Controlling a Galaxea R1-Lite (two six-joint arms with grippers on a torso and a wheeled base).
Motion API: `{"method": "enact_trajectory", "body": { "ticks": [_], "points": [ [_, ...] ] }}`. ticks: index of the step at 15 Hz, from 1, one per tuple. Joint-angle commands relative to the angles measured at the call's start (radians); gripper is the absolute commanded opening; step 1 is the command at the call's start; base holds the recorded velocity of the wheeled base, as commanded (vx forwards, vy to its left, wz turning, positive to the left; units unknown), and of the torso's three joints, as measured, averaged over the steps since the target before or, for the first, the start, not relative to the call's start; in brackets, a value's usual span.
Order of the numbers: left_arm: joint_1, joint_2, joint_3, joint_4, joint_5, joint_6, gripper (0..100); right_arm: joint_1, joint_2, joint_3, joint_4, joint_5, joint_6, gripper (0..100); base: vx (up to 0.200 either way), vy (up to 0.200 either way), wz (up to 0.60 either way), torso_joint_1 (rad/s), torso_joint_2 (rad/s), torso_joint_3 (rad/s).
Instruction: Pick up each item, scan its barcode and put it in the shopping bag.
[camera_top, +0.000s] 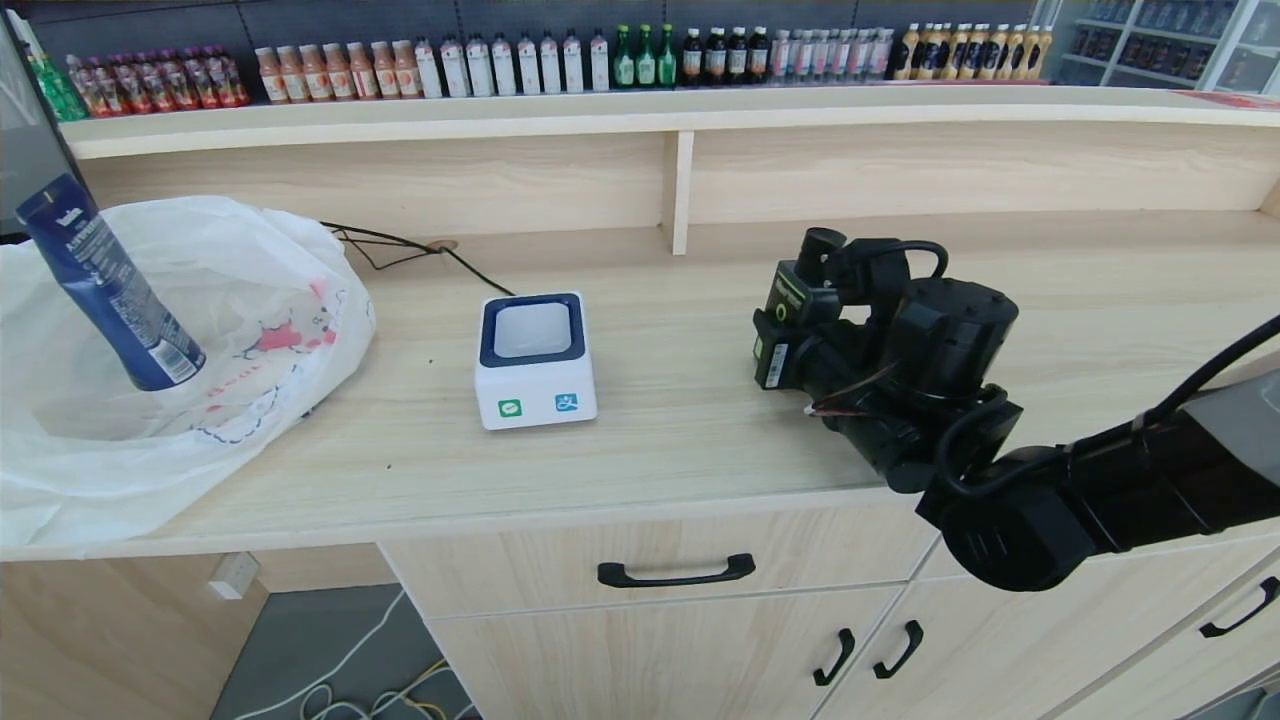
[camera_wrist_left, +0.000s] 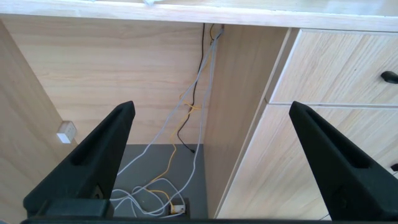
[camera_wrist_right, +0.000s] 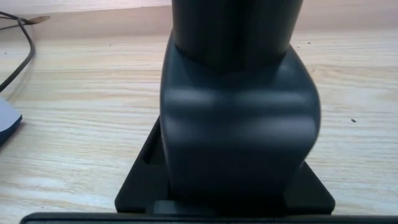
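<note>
Right claw (camera_top: 792, 322) grips a dark grey squarish plastic bottle (camera_wrist_right: 239, 143) (left claw (camera_wrist_left: 211, 109) hangs open); its barcode may miss the white box scanner (camera_top: 535, 360) at centre frame.

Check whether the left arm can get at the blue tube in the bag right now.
Probably not yet: the left tool hangs open below the countertop, which lies between it and the blue tube tilted in the shopping bag.
</note>
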Motion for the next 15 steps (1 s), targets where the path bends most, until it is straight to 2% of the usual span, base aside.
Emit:
{"method": "enact_trajectory", "body": {
  "ticks": [1, 8, 14, 15],
  "points": [
    [0.000, 0.000, 0.000, 0.000, 0.000, 0.000, 100, 0.001, -0.008, 0.001, -0.001, 0.001, 0.001, 0, 0.000, 0.000, 0.00, 0.000, 0.00, 0.000],
    [-0.002, 0.000, 0.000, 0.000, 0.000, 0.000, 100, 0.027, -0.093, 0.033, -0.001, 0.005, -0.022, 0, 0.000, 0.000, 0.00, 0.000, 0.00, 0.000],
    [0.000, 0.000, 0.000, 0.000, 0.000, 0.001, 100, 0.123, -0.250, 0.180, -0.001, -0.001, -0.065, 0, 0.000, 0.000, 0.00, 0.000, 0.00, 0.000],
    [0.000, 0.000, 0.000, 0.000, 0.000, 0.001, 100, 0.152, -0.302, 0.252, -0.001, -0.004, -0.065, 0, 0.000, 0.000, 0.00, 0.000, 0.00, 0.000]
  ]
}}
